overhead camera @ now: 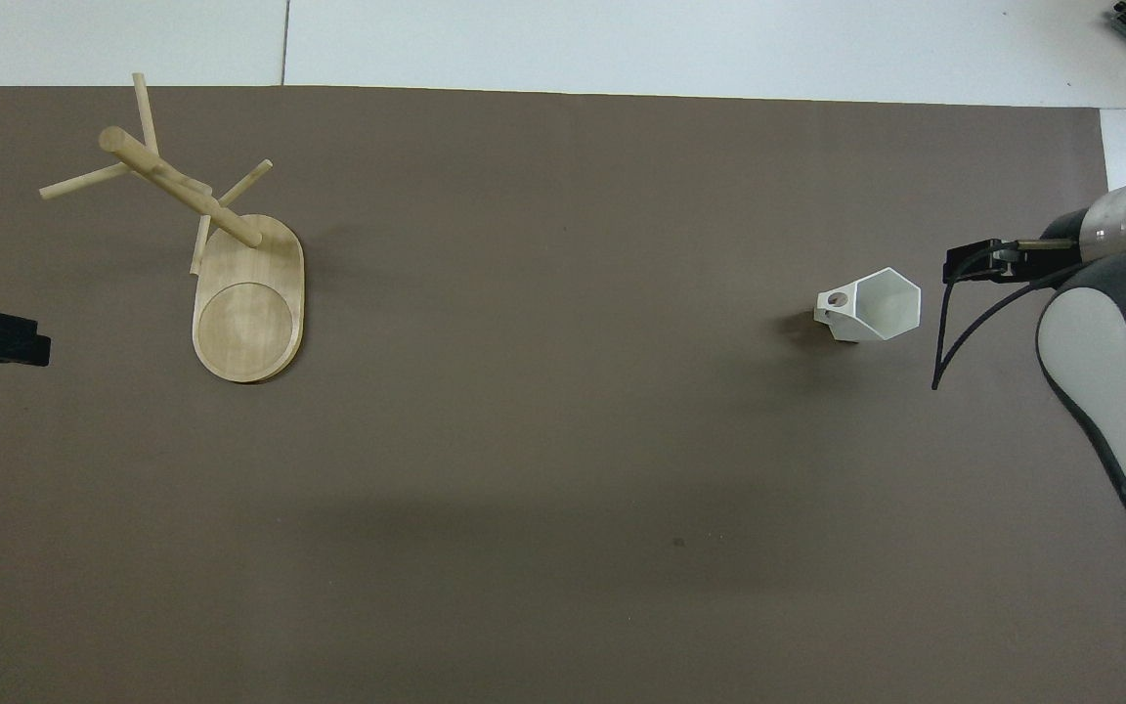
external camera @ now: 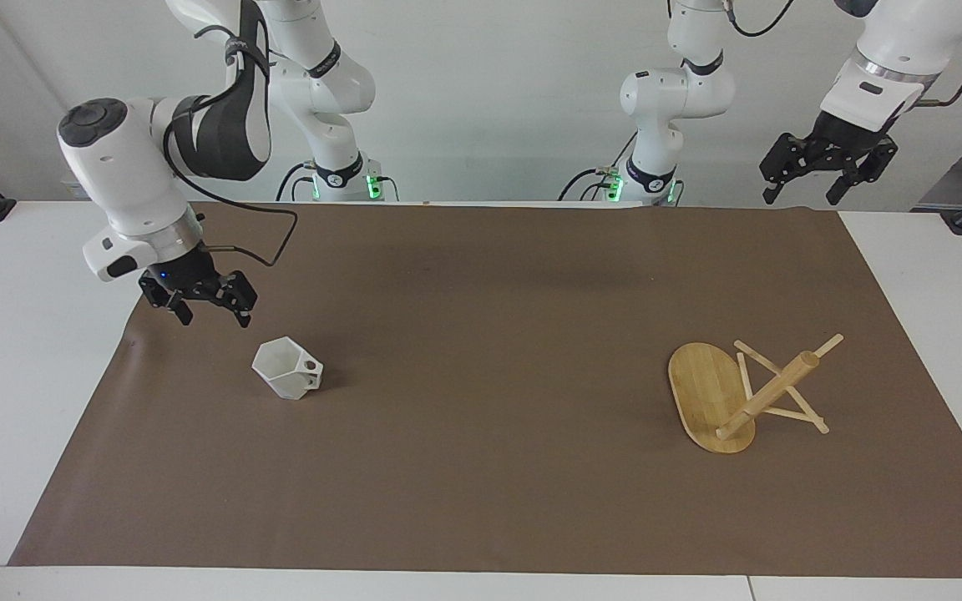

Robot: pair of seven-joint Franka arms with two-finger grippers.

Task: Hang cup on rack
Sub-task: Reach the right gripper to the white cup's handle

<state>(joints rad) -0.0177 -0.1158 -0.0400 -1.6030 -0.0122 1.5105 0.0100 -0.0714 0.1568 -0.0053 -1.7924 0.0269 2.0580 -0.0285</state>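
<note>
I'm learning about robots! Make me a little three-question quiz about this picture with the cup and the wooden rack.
1. True or false: the cup already hangs on the rack.
2. Which hand is close to the cup? A) the right hand B) the left hand
3. Fill in: the cup and the rack both rest on the brown ____.

Key
1. False. The cup stands on the mat, apart from the rack, at the right arm's end of the table.
2. A. It hangs open in the air by the cup, not touching it; the left hand waits, open, above its own end.
3. mat
</note>
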